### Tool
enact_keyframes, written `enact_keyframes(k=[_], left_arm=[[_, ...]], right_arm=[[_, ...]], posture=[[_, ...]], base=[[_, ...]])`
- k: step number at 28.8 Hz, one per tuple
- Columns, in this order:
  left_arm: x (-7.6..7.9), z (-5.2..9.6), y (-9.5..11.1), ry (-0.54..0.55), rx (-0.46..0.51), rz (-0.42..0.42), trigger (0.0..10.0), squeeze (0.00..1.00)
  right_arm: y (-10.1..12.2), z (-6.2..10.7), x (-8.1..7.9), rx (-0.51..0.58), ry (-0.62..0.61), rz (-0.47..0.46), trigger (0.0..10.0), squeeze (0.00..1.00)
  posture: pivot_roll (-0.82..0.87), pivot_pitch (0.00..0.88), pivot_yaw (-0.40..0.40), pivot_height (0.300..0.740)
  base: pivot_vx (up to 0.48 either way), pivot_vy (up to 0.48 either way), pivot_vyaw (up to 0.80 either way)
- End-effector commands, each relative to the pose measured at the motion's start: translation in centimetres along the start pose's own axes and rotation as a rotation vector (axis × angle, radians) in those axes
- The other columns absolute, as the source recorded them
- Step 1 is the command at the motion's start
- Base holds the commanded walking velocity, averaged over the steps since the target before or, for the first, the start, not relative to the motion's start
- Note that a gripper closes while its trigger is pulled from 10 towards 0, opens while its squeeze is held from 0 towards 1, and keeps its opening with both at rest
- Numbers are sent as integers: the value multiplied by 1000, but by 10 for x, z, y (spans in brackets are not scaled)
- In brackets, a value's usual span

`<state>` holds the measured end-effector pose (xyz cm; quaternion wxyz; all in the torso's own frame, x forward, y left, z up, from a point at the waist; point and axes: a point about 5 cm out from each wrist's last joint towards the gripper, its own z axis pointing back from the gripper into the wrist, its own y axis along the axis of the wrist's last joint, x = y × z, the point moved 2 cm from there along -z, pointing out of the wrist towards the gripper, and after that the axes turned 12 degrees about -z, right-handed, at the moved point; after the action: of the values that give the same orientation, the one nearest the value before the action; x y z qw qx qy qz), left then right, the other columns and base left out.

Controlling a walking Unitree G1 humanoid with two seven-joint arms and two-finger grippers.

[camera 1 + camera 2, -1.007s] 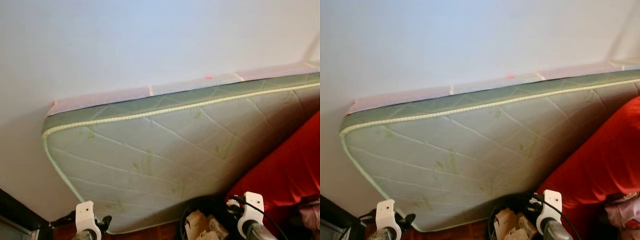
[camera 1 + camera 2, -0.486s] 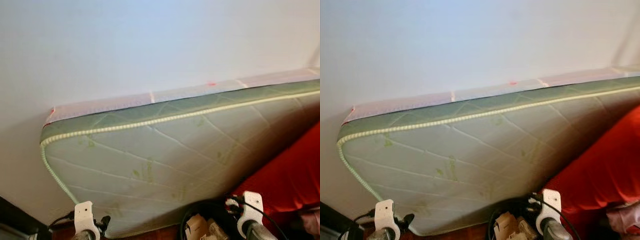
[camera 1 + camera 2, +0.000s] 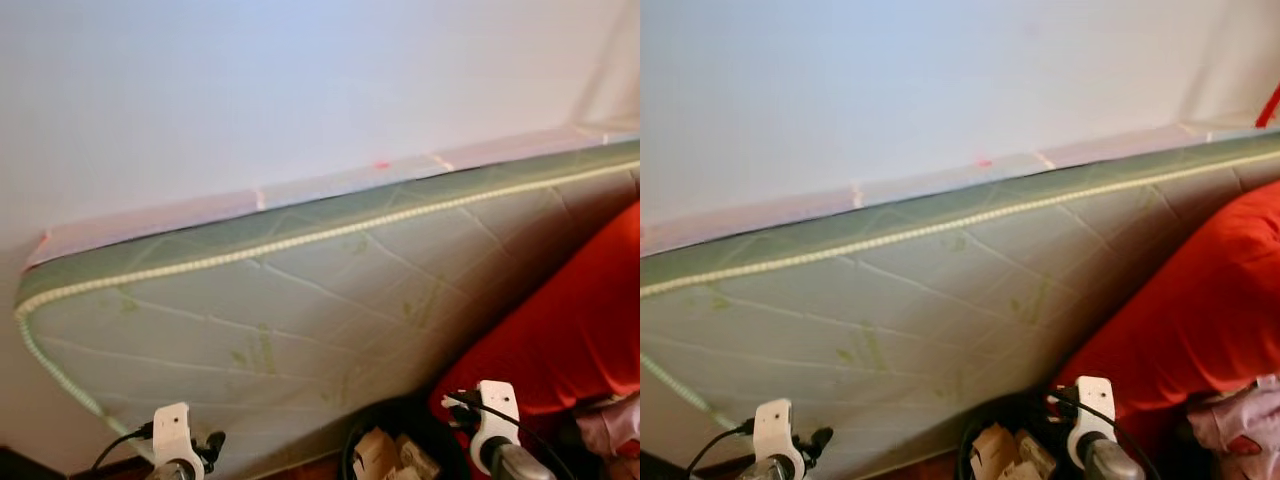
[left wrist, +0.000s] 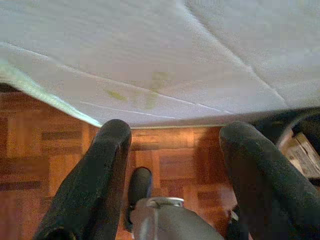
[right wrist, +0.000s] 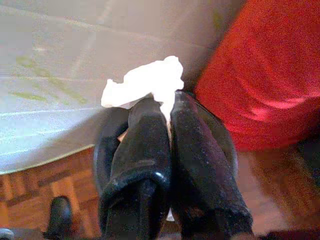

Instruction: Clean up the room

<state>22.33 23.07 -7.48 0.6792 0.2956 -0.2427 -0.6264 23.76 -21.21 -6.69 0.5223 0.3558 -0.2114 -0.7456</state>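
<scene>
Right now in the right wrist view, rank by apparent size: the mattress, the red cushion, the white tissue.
1. mattress, covering the widest area.
2. red cushion, somewhat less.
3. white tissue, smallest by far, pinched in the right gripper.
This is apparent size alone; the tissue sits nearest the camera.

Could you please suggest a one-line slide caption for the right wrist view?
Right gripper shut on a crumpled tissue above a black bin, between the mattress and a red cushion.

A pale quilted mattress (image 3: pixel 300 310) with green leaf print and corded edging stood on its side against a plain white wall (image 3: pixel 250 90). Red bedding (image 3: pixel 560 340) bulged beside it, over a wooden parquet floor (image 4: pixel 175 165).
</scene>
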Motion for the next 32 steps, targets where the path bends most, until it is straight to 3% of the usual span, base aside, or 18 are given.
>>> enact_keyframes(k=[1,9,20,29,32], left_arm=[[-1,1,-5,-4,-19,-9,10000,0],[-1,1,-5,-3,-18,-9,10000,0],[-1,1,-5,-4,-19,-6,10000,0],[-1,1,-5,-5,-20,-8,10000,0],[-1,1,-5,-5,-21,-10,10000,0]], right_arm=[[2,1,4,3,-7,-17,10000,0],[3,2,8,42,-53,-68,10000,0],[2,3,15,35,-139,-50,10000,0],[1,3,14,31,-129,-62,10000,0],[1,3,14,23,-130,-29,10000,0]], posture=[[108,0,-11,740],[113,0,-10,740],[115,0,-11,740],[116,0,-13,740],[118,0,-14,740]], base=[[0,0,0],[0,0,0],[0,0,0],[0,0,0],[0,0,0]])
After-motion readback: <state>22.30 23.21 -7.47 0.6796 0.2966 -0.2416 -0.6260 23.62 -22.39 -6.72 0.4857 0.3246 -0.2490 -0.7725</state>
